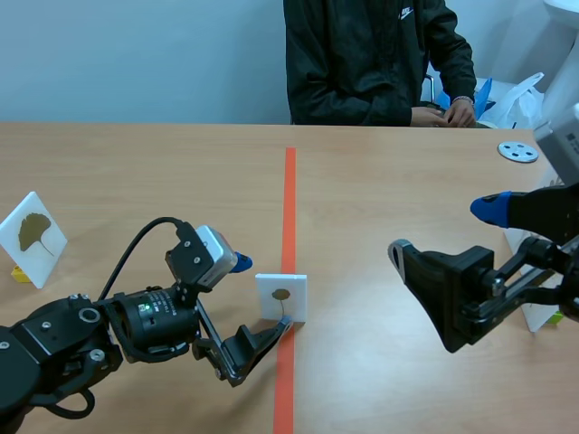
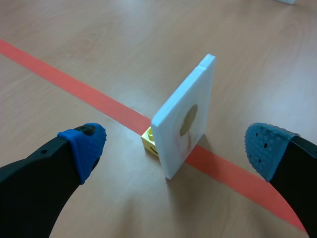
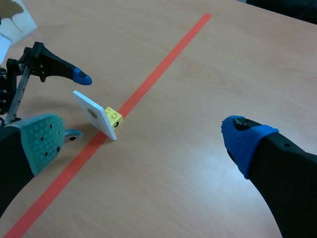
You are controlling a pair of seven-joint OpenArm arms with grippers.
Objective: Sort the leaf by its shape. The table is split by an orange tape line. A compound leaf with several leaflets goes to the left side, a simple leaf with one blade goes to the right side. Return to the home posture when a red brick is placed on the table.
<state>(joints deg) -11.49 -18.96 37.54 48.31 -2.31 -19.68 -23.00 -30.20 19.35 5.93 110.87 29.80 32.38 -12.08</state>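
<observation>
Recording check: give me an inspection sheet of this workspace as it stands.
Surface: wooden table, split by an orange tape line.
Job's things: white leaf card stands on the line, propped by a yellow brick; ginkgo card stands on the left side.
Clutter: white disc at the far right.
Grippers: left gripper open, leaf card ahead between its fingers; right gripper open, holding nothing.
Cables: black cable loops above the left arm.
Surroundings: person in a dark jacket seated across the table; plastic bag beside them.
</observation>
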